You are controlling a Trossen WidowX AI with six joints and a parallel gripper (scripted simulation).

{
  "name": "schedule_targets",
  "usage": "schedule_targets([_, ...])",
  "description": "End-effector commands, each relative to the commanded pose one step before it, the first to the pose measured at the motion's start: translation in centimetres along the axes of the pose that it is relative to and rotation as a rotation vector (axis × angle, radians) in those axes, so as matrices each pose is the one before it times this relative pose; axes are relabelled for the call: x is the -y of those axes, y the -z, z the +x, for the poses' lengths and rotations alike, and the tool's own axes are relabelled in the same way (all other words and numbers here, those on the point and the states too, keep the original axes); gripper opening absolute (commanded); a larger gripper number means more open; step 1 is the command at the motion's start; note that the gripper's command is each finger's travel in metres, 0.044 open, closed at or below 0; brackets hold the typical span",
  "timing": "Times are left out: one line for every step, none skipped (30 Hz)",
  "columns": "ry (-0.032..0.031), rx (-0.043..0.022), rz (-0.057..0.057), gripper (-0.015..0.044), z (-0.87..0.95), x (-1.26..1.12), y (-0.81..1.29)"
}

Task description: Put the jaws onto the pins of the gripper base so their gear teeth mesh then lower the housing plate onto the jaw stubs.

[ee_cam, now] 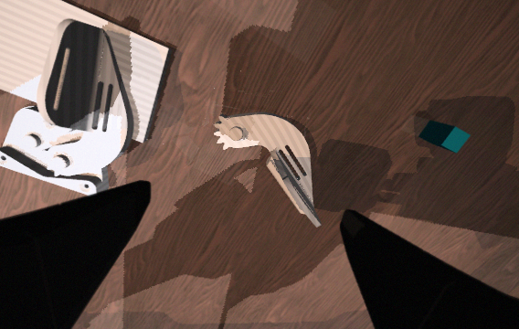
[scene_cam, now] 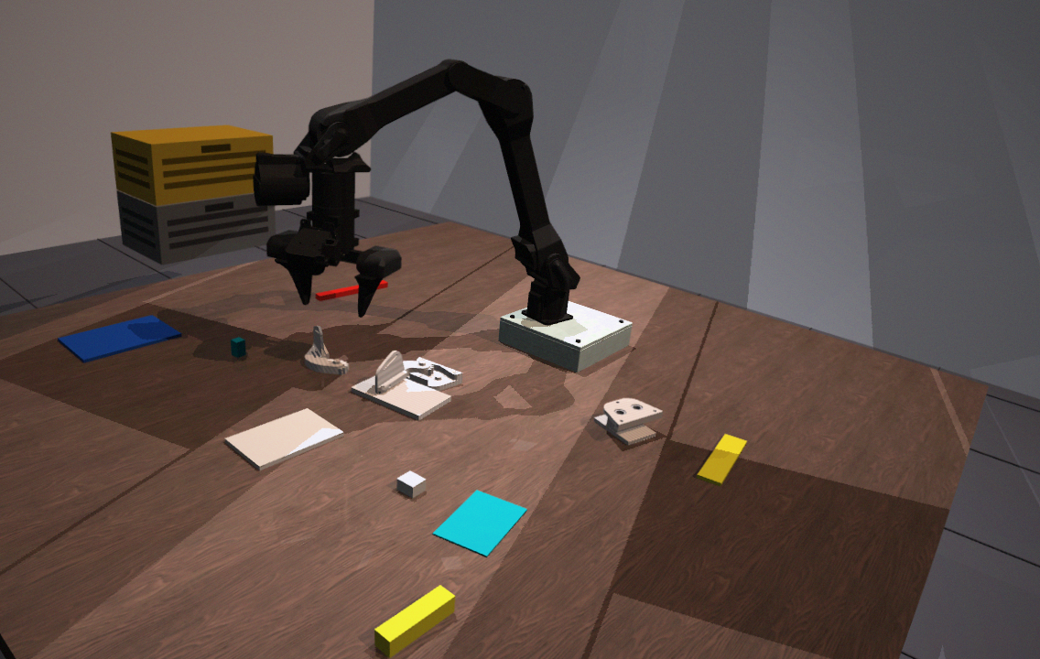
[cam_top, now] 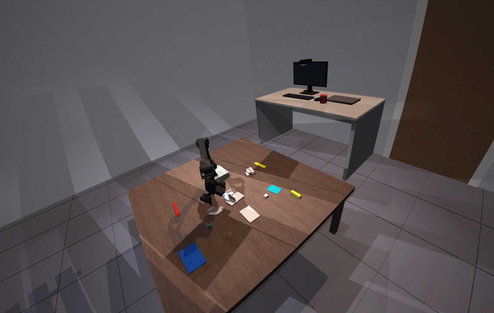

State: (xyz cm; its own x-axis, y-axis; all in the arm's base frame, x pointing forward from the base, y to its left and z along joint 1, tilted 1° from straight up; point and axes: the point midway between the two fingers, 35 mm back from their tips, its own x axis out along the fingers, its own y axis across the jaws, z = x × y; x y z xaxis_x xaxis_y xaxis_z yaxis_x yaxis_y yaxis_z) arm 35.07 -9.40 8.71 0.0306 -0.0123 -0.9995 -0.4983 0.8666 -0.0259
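Observation:
My gripper (cam_top: pixel 216 197) (scene_cam: pixel 333 309) (ee_cam: pixel 249 205) is wide open and empty. It hangs above the loose jaw (scene_cam: pixel 325 362) (ee_cam: pixel 287 130), which lies on the table with its paddle upright. In the wrist view its gear teeth face left, towards the base, and its paddle reaches between the fingertips. The gripper base (scene_cam: pixel 449 376) (ee_cam: pixel 18 130) is at left in the wrist view. The other jaw (scene_cam: pixel 389 372) (ee_cam: pixel 78 68) is at the base, its paddle standing over a pale board; its seating on a pin is unclear. The housing plate (cam_top: pixel 249 169) (scene_cam: pixel 644 412) lies apart, right of them in the exterior view.
The pale board (scene_cam: pixel 418 403) (ee_cam: pixel 156 68) partly underlies the base jaw. Another pale board (cam_top: pixel 249 214) (scene_cam: pixel 282 438) lies in front. A teal cube (scene_cam: pixel 238 346) (ee_cam: pixel 455 139) is near the loose jaw. A red bar (scene_cam: pixel 352 290), blue plate (scene_cam: pixel 110 339) and white block (scene_cam: pixel 410 484) are around.

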Motion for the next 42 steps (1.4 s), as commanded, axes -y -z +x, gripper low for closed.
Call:
schedule_targets([0.0002, -0.00103, 0.1016, 0.044, -0.039, 0.244, -0.054])
schedule_targets([0.0, -0.00006, 0.0228, 0.044, -0.007, 0.035, 0.0])
schedule_targets([0.0, -0.00006, 0.0228, 0.044, -0.007, 0.035, 0.0])
schedule_targets([0.0, -0.00006, 0.0228, 0.044, -0.007, 0.035, -0.001])
schedule_targets([0.0, -0.00006, 0.0228, 0.044, -0.007, 0.035, -0.002])
schedule_targets([0.0, -0.00006, 0.0228, 0.044, -0.007, 0.035, -0.003])
schedule_targets([0.0, -0.00006, 0.0228, 0.044, -0.007, 0.035, -0.003])
schedule_targets([0.00001, -0.00006, 0.0228, 0.044, -0.007, 0.035, -0.004])
schedule_targets([0.00001, -0.00006, 0.0228, 0.044, -0.007, 0.035, -0.005])
schedule_targets([0.00001, -0.00006, 0.0228, 0.044, -0.007, 0.035, -0.006])
schedule_targets([0.00001, -0.00006, 0.0228, 0.044, -0.007, 0.035, -0.006])
schedule_targets([0.00001, -0.00006, 0.0228, 0.044, -0.007, 0.035, -0.007])
schedule_targets([0.00001, -0.00006, 0.0228, 0.044, -0.007, 0.035, -0.008])
schedule_targets([0.00001, -0.00006, 0.0228, 0.044, -0.007, 0.034, -0.009])
schedule_targets([0.00001, -0.00006, 0.0228, 0.044, -0.007, 0.034, -0.009])
schedule_targets([0.00002, -0.00006, 0.0228, 0.044, -0.007, 0.034, -0.01])
schedule_targets([0.00002, -0.00006, 0.0228, 0.044, -0.007, 0.034, -0.011])
schedule_targets([0.00002, -0.00006, 0.0228, 0.044, -0.007, 0.034, -0.012])
schedule_targets([0.00002, -0.00006, 0.0228, 0.044, -0.007, 0.033, -0.012])
schedule_targets([0.00002, -0.00006, 0.0228, 0.044, -0.007, 0.033, -0.013])
schedule_targets([0.00002, -0.00006, 0.0228, 0.044, -0.007, 0.033, -0.014])
schedule_targets([0.00002, -0.00006, 0.0228, 0.044, -0.007, 0.032, -0.014])
schedule_targets([0.00002, -0.00006, 0.0228, 0.044, -0.007, 0.032, -0.015])
schedule_targets([0.00002, -0.00005, 0.0228, 0.044, -0.007, 0.032, -0.016])
schedule_targets([0.00003, -0.00005, 0.0228, 0.044, -0.007, 0.031, -0.016])
schedule_targets([0.00003, -0.00005, 0.0228, 0.044, -0.007, 0.031, -0.017])
schedule_targets([0.00003, -0.00005, 0.0228, 0.044, -0.007, 0.031, -0.018])
schedule_targets([0.00003, -0.00005, 0.0228, 0.044, -0.007, 0.03, -0.018])
schedule_targets([0.00003, -0.00005, 0.0228, 0.044, -0.007, 0.03, -0.019])
schedule_targets([0.00003, -0.00005, 0.0228, 0.044, -0.007, 0.03, -0.02])
schedule_targets([0.00003, -0.00005, 0.0228, 0.044, -0.007, 0.029, -0.02])
schedule_targets([0.00003, -0.00005, 0.0228, 0.044, -0.007, 0.029, -0.021])
schedule_targets([0.00003, -0.00005, 0.0228, 0.044, -0.007, 0.028, -0.022])
schedule_targets([0.00004, -0.00005, 0.0228, 0.044, -0.007, 0.028, -0.022])
schedule_targets([0.00004, -0.00005, 0.0228, 0.044, -0.007, 0.027, -0.023])
schedule_targets([0.00004, -0.00005, 0.0228, 0.044, -0.007, 0.027, -0.023])
schedule_targets([0.00004, -0.00005, 0.0228, 0.044, -0.007, 0.026, -0.024])
schedule_targets([0.00004, -0.00005, 0.0228, 0.044, -0.007, 0.026, -0.024])
schedule_targets([0.00004, -0.00005, 0.0228, 0.044, -0.006, 0.025, -0.025])
schedule_targets([0.00004, -0.00005, 0.0228, 0.044, -0.006, 0.025, -0.026])
schedule_targets([0.00004, -0.00004, 0.0228, 0.044, -0.006, 0.024, -0.026])
schedule_targets([0.00004, -0.00004, 0.0228, 0.044, -0.006, 0.024, -0.027])
